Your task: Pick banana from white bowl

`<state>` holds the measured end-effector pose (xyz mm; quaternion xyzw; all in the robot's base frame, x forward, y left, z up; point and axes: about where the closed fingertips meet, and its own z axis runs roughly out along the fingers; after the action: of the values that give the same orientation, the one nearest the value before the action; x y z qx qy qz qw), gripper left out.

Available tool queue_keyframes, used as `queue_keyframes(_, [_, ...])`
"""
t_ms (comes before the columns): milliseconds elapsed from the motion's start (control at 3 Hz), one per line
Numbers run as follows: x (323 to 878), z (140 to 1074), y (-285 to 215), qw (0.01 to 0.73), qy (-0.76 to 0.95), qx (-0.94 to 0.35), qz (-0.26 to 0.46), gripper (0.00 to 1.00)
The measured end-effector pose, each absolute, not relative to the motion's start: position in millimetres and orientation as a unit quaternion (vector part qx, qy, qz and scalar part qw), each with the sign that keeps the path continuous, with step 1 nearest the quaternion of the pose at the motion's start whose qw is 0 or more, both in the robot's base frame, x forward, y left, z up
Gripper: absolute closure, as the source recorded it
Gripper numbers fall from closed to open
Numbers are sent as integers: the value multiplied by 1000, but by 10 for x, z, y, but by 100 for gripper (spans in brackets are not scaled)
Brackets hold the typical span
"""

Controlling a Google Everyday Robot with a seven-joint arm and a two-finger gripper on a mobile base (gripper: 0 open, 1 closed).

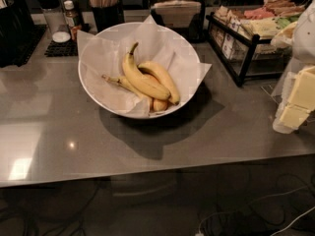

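Note:
The white bowl [81, 77] stands on the grey counter, lined with crinkled white paper. The banana [142, 80], the longest one, lies across the bowl's middle with its dark-tipped stem pointing up and back. A shorter banana [165, 80] lies against its right side. A thin pale banana [119, 81] pokes out on its left, and another stub [160, 104] shows below. My gripper [297, 104], with yellowish pads, hangs at the frame's right edge, well to the right of the bowl and apart from it, holding nothing that I can see.
A black wire rack [241, 48] of packets stands at the back right, close to the gripper. Shaker bottles [51, 14], a cup of stir sticks [103, 4] and a napkin holder [177, 11] line the back. The counter's front edge [147, 173] runs below the bowl.

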<state>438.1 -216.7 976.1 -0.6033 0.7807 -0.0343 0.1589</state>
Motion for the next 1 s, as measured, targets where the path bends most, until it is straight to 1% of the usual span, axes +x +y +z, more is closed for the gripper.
queue_keyframes(333, [4384,9768,-2162,160,780,-604,-35,0])
queue_keyframes(667, [4623,9821,-1942,182,766,-616,-17,0])
queue_keyframes(1000, [4998,9915,-1575,228,759,-609,30,0])
